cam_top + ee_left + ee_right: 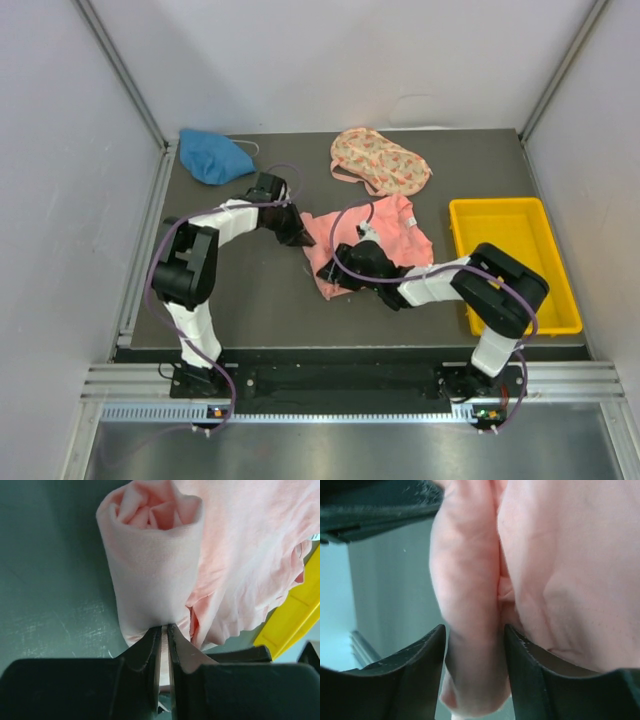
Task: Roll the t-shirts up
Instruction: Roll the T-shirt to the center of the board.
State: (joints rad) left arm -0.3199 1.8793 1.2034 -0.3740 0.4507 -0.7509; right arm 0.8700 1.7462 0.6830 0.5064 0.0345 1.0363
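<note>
My left gripper (164,628) pinches the rolled end of the pink t-shirt (150,565); my right gripper (474,630) stands parted, straddling the roll.

Dark table (250,310), pink t-shirt (400,225), blue t-shirt (212,155), floral t-shirt (380,162), yellow tray (495,204)

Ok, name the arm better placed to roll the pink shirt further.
Left, probably: the left tool is shut on the rolled end of the pink shirt; the right tool only straddles the roll, jaws apart.

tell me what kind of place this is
Probably a robot lab cell: white panels wall in a dark table, and the left arm and right arm are bolted to a metal rail.
</note>
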